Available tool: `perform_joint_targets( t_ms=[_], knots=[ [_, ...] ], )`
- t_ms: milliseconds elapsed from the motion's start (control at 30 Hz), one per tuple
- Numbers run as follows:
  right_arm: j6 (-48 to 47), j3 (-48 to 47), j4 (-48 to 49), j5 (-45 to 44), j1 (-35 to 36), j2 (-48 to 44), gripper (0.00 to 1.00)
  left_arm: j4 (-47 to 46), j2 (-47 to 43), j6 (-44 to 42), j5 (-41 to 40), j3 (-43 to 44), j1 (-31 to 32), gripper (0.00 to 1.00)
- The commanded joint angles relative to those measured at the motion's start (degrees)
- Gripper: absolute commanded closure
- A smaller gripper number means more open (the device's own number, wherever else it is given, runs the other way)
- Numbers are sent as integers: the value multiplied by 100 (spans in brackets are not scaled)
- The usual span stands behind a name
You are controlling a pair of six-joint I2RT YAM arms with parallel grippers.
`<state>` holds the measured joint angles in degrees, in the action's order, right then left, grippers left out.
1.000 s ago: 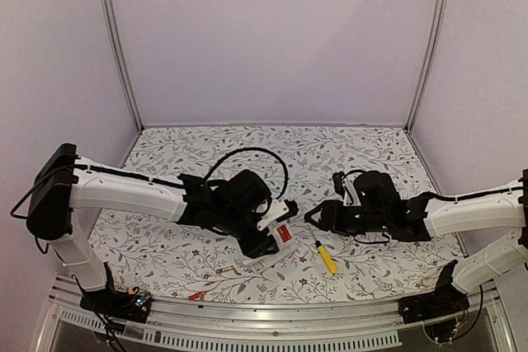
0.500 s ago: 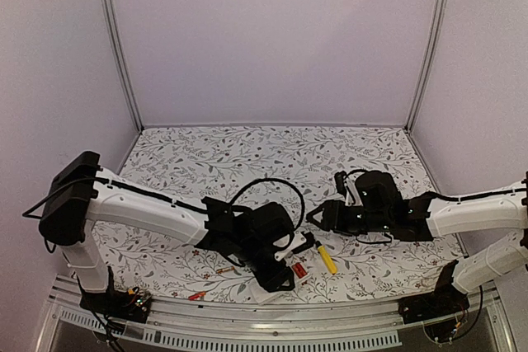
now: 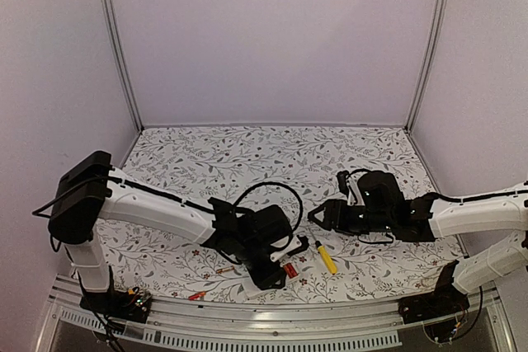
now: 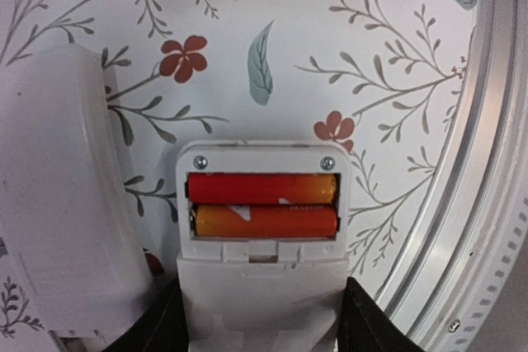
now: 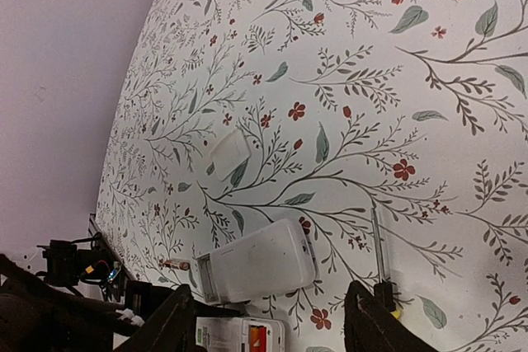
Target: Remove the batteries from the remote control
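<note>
At the left wrist, two batteries (image 4: 262, 204) fill the remote (image 4: 264, 296) (overhead: red speck).

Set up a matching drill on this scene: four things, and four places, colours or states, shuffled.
Things:
1 batteries
2 screwdriver
3 remote
4 right gripper

Places, colours or states:
A open, holding nothing
B held in the left gripper
C inside the remote, cover off
D yellow handle

Pairs: 1-C, 2-D, 3-B, 4-A

Floral-print table (image 3: 247, 150) carries a yellow-handled screwdriver (image 3: 327, 259), a loose battery (image 3: 223, 270) and a white device (image 5: 260, 261)
</note>
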<state>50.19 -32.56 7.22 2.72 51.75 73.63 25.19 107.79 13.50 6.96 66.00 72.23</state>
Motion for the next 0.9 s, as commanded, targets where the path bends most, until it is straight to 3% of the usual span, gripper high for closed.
perform_joint_targets(
  t_ms=[0, 600, 767, 867],
  knots=[
    [-104, -136, -241, -152, -42, -64, 40, 54, 258, -735, -180, -35, -318, 75],
    [-320, -241, -354, -239, -81, 42, 36, -453, 613, -2332, -893, 166, -1049, 68],
    [-484, -361, -330, -414, -103, 120, 35, -781, 423, -2452, -776, -47, -1128, 43],
    [-607, -471, -380, -377, -104, 160, 34, -831, 265, -2419, -740, -9, -1147, 36]
  ],
)
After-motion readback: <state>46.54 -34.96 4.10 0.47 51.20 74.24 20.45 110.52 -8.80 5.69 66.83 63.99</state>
